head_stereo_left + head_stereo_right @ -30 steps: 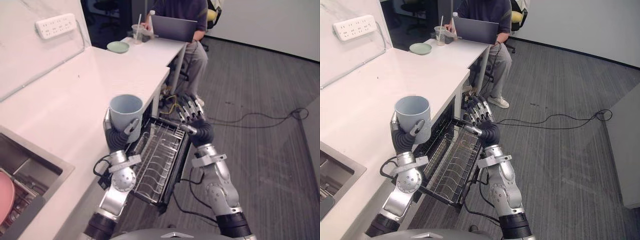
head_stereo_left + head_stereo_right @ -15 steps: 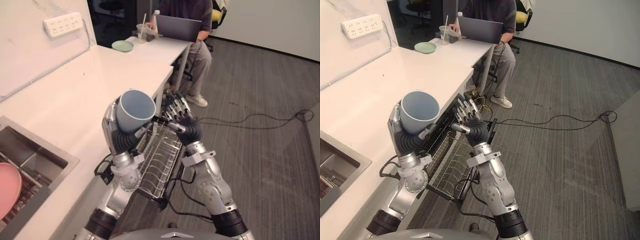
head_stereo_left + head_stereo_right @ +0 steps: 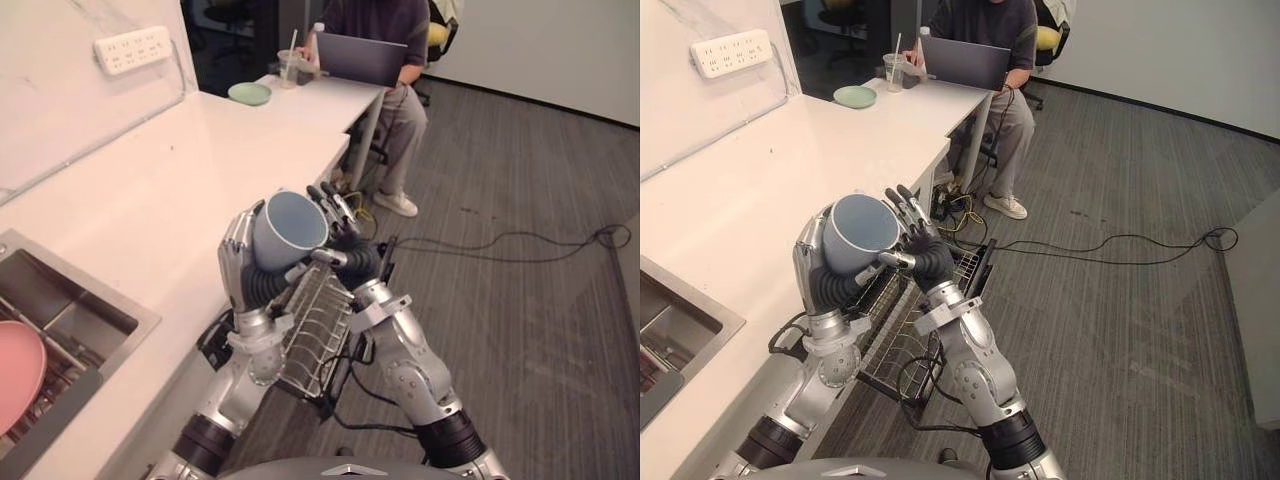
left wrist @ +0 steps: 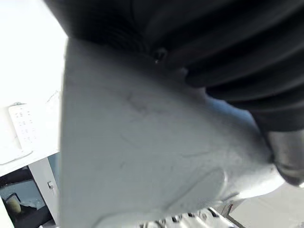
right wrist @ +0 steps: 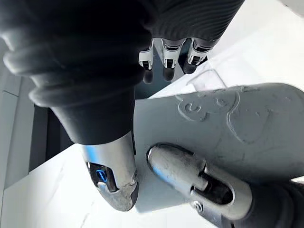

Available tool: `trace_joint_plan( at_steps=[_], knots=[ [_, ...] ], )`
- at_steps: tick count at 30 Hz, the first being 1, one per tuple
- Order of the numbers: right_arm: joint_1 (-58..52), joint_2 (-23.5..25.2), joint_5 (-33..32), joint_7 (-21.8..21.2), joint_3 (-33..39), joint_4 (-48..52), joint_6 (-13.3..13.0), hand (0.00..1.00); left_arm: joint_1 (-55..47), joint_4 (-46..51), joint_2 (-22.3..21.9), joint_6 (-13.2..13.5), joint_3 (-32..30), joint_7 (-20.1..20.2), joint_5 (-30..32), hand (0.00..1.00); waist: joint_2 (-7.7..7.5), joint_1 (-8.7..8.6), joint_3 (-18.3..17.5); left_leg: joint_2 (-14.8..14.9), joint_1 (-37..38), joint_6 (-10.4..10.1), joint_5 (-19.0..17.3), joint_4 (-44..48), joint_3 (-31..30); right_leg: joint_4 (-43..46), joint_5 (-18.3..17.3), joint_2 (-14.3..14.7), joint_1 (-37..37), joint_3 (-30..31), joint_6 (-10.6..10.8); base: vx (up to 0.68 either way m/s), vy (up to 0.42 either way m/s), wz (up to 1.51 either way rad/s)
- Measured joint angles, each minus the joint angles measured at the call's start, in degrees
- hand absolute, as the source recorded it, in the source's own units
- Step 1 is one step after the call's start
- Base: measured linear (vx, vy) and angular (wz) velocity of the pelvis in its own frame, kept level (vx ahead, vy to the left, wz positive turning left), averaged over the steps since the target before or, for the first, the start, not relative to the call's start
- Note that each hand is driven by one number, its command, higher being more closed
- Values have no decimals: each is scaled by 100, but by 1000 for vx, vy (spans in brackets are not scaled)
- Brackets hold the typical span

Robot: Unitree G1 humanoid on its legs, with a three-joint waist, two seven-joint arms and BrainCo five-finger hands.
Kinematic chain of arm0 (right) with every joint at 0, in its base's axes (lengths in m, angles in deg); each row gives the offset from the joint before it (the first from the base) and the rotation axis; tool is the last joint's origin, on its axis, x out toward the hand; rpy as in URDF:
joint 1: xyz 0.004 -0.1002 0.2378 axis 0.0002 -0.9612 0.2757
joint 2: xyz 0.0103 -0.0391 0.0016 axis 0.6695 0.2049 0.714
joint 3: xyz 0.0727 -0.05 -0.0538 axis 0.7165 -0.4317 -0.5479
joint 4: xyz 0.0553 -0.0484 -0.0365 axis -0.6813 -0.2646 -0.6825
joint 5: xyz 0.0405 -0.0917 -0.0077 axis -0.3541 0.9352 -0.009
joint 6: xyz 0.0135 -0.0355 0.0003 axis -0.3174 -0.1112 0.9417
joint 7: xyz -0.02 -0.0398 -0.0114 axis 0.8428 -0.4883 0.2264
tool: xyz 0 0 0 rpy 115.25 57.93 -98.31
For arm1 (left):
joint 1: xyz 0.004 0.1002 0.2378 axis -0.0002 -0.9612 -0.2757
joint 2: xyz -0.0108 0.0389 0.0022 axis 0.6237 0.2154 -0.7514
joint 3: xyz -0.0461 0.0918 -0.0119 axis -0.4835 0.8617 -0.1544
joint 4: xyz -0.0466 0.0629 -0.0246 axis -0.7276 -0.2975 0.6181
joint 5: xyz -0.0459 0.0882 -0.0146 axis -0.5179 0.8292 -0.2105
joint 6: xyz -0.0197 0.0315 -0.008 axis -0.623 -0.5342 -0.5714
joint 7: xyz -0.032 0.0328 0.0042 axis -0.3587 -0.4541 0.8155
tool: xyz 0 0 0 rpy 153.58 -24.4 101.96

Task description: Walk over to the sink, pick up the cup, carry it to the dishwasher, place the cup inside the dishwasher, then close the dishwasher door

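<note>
Closest to you, your left hand (image 3: 238, 265) is wrapped around the pale blue cup (image 3: 290, 228), fingers curled behind it and the thumb across the front. The cup's up in the air, tipped over so its mouth points toward your right side. Your right hand (image 3: 352, 258) is right next to it with the fingers straight and relaxed, up alongside the cup's rim. It's not gripping anything, and I can't tell for sure if it's actually touching. In the right wrist view the thumb (image 5: 111, 183) sits just beside the cup's side.

Right under both hands is the pulled-out wire dishwasher rack (image 3: 315, 320), sticking out from below the white counter (image 3: 150, 200). On your left the sink (image 3: 60, 300) is set into the counter with a pink plate (image 3: 18, 365) in it.

Further back there's a power strip (image 3: 132, 49) on the wall, a green plate (image 3: 249, 93) and a plastic cup with a straw (image 3: 289, 66) at the far end, and a person (image 3: 400, 110) sitting behind a laptop (image 3: 362, 58)
</note>
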Motion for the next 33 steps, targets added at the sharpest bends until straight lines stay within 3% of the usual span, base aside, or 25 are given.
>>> trace_joint_plan(
  at_steps=[14,33],
  knots=[
    [149,-156,639,175,-177,32,294,0,-4,-162,90,-13,61,140,-4,100,-10,7,-128,-5,33,-13,147,-183,-47,-45,35,15,-22,-15,-10,-7,-3,1],
    [148,-290,879,436,-252,29,641,0,-4,-159,304,-232,50,132,422,100,-4,-41,-217,-5,32,-24,173,-189,-61,-44,43,19,-26,-16,-12,0,0,0]
  ],
)
